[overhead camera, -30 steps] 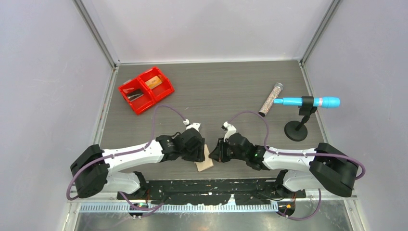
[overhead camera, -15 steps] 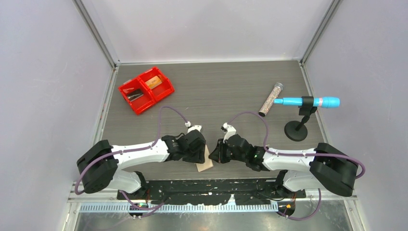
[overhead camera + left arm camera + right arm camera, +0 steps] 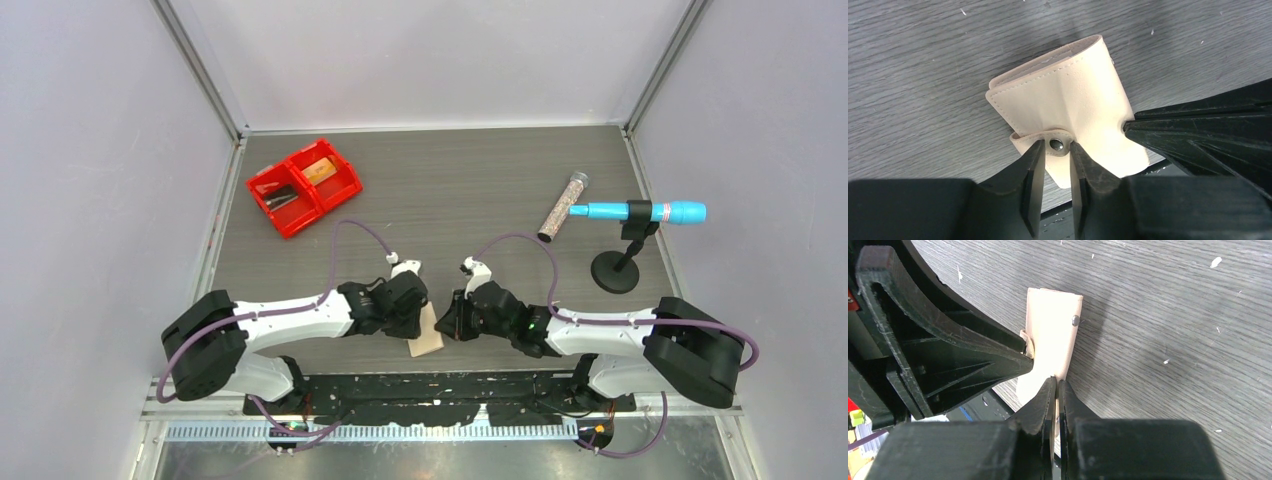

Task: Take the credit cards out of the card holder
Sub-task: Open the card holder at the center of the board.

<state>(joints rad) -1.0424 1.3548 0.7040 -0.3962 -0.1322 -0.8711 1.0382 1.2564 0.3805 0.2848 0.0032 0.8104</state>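
The tan card holder (image 3: 427, 338) lies folded shut just back from the table's near edge. My left gripper (image 3: 1056, 146) is closing on the holder's snap tab (image 3: 1057, 145), a fingertip at each side of the metal snap. My right gripper (image 3: 1056, 382) comes in from the right and is shut on the holder's thin edge. In the top view the left gripper (image 3: 415, 318) and the right gripper (image 3: 448, 322) meet over the holder. The holder (image 3: 1050, 335) stands slightly raised on the right gripper's side. The credit cards are hidden.
A red two-compartment bin (image 3: 303, 185) sits at the back left with dark and brown items in it. A glitter tube (image 3: 562, 207) and a blue tool (image 3: 640, 212) on a black stand (image 3: 614, 272) are at the right. A black rail runs below the table edge.
The left arm has shifted slightly right toward the holder, and its jaws have narrowed onto the snap tab. The right arm and the holder have stayed put.
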